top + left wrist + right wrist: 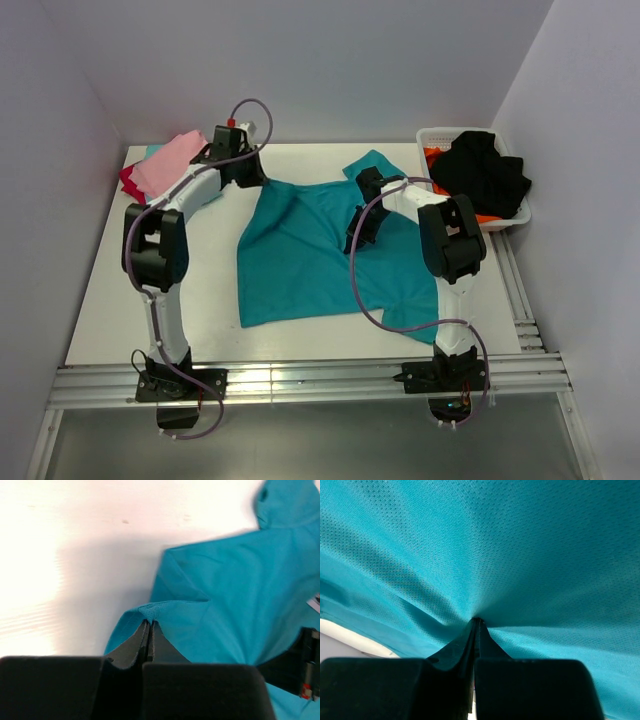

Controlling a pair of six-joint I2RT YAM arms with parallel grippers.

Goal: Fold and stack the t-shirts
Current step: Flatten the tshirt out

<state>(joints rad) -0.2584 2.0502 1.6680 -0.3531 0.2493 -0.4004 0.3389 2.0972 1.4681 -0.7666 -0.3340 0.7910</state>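
Top external: left hand (pixel 150 624), right hand (pixel 476 621) each pinch teal t-shirt (pixel 310 255), unfolded at surface (pixel 210 340) centre; pink-topped stack (pixel 165 163) waits far-left corner.

Both arms (pixel 158 245) have white links, bulky black joints and black jaws; a thin purple cable (pixel 357 290) follows each.

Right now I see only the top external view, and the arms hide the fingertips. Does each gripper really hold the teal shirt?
Observer: The left wrist view shows the left gripper shut on a small pinched fold at the edge of the teal t-shirt.
Operator: And the right one?
Observer: In the right wrist view the right gripper is shut too; creases run into its tips.
Operator: Also at an edge?
Observer: It seems not; there the cloth spreads left, right and beyond the tips.
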